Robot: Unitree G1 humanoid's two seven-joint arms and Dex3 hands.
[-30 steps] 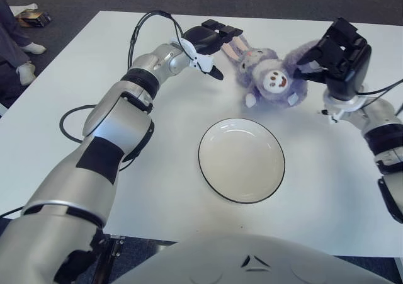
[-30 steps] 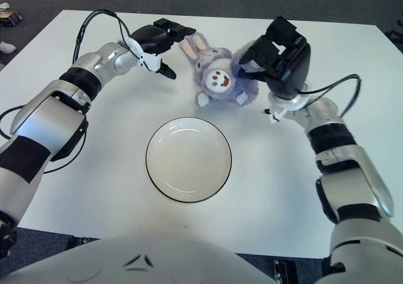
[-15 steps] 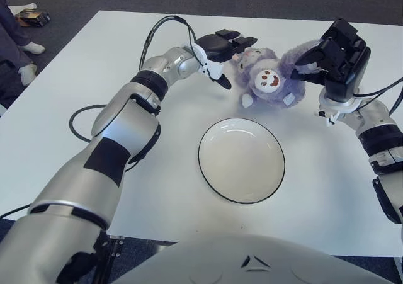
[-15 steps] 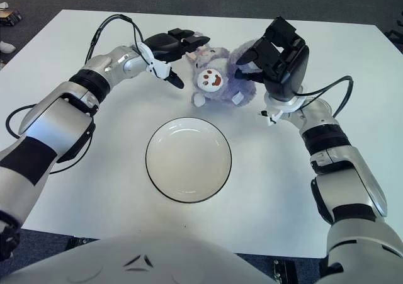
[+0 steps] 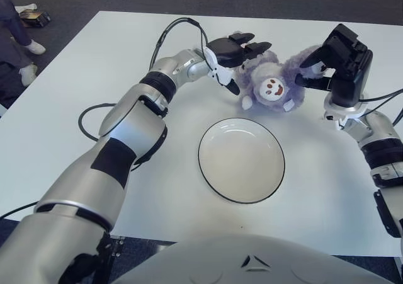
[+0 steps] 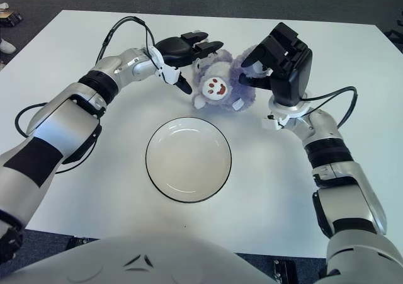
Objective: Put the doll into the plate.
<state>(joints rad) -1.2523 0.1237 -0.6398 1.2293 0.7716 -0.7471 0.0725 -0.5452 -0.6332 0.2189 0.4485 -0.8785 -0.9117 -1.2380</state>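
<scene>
White counter (image 5: 75,101), purple doll (image 5: 272,85) lying beyond empty plate (image 5: 241,160), left hand (image 5: 238,50) open at its head and right hand (image 5: 337,60) closed on its side, fingers curled against fur

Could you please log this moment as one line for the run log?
doll: on table beyond plate, plate empty | left robot hand: at doll's head | right robot hand: at doll's right side | phase: right hand closed on doll, left hand moving in open

A fluffy purple doll (image 5: 272,82) with a white face lies beyond the empty white plate (image 5: 242,160).
</scene>
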